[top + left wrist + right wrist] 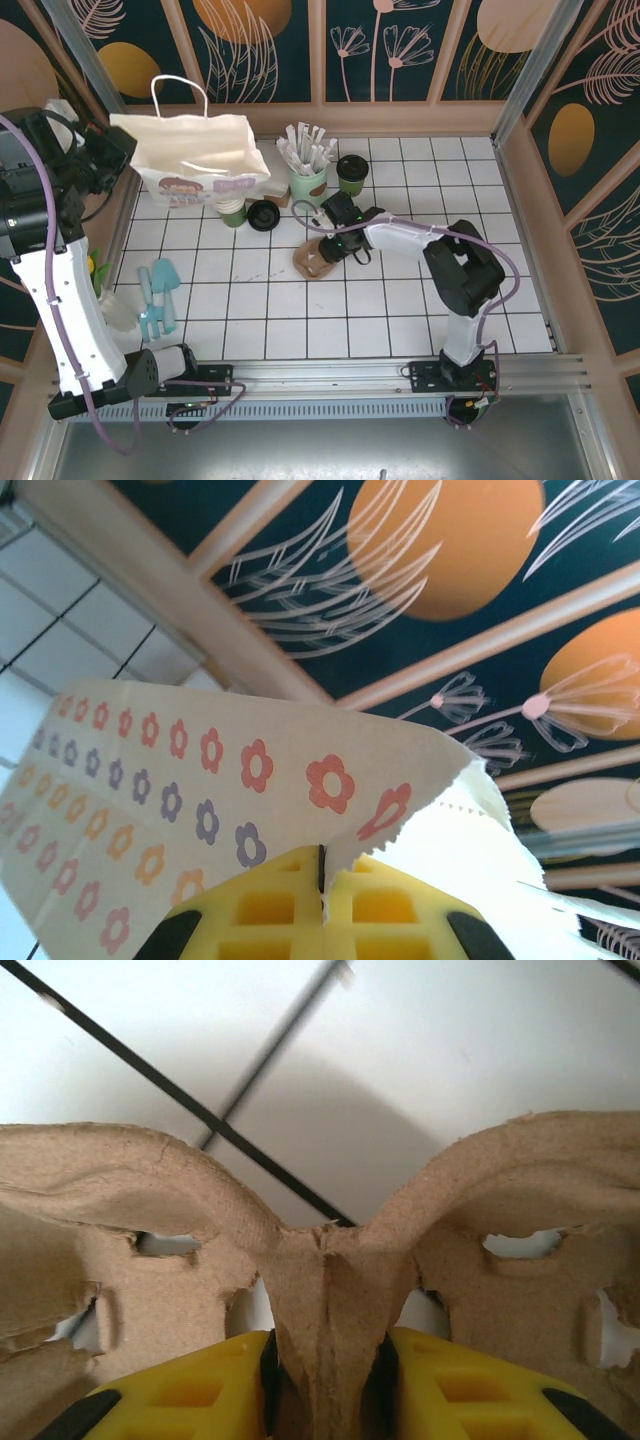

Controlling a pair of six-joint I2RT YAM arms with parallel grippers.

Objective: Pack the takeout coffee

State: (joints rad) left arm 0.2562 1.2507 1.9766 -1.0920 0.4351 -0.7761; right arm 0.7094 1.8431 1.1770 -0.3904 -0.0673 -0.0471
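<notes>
Your left gripper (pixel 322 885) pinches the paper bag (pixel 200 780) near the far-left corner of the table (pixel 400 310); your right gripper (pixel 325 1365) clasps the cardboard carrier (pixel 330 1280) by its middle ridge (the takeout coffee (pixel 352 172) stands by the far edge).

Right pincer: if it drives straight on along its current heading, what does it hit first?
The pulp cup carrier: its centre ridge sits between the right pincer pads. Past that ridge comes the white tiled table, seemingly close behind, though depth is unclear.
</notes>
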